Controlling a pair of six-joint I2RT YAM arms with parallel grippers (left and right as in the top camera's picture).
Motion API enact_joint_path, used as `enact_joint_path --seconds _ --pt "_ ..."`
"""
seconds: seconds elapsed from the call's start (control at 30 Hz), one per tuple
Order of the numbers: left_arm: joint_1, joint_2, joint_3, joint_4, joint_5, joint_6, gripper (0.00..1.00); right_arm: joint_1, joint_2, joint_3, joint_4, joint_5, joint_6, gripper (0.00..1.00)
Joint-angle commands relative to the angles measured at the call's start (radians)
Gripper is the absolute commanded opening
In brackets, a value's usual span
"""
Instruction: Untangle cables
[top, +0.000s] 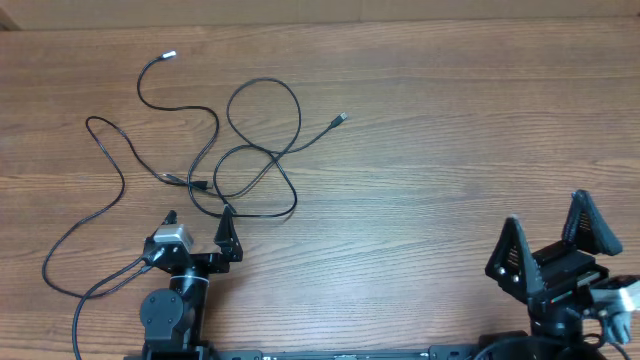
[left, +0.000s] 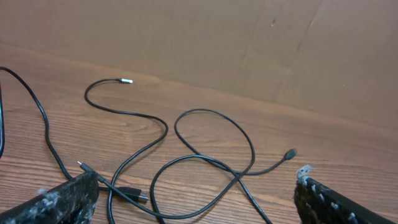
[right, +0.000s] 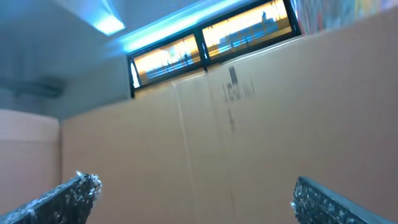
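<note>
Thin black cables (top: 272, 154) lie looped and crossed over each other on the left half of the wooden table (top: 450, 150). One ends in a silver tip (top: 168, 56) at the far left, another in a small plug (top: 342, 118) toward the middle. My left gripper (top: 200, 222) is open just in front of the tangle, touching nothing. In the left wrist view the cables (left: 239, 177) cross between its fingers (left: 74, 196), with a plug end (left: 138, 195) near the left one. My right gripper (top: 546, 212) is open at the near right, far from the cables. The right wrist view shows that gripper (right: 193, 190) empty and no cable.
A long thin black cord (top: 60, 245) sweeps along the left side toward the left arm's base (top: 165, 310). A cardboard wall (left: 249, 43) stands behind the table's far edge. The right wrist camera points up at this cardboard (right: 249, 143) and ceiling lights (right: 205, 43).
</note>
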Motion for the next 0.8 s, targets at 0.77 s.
enact_joint_path --seconds 0.77 --pt "0.000 -0.011 -0.003 -0.002 -0.008 0.027 0.99 -0.002 -0.008 -0.306 -0.380 0.025 -0.224 1.00"
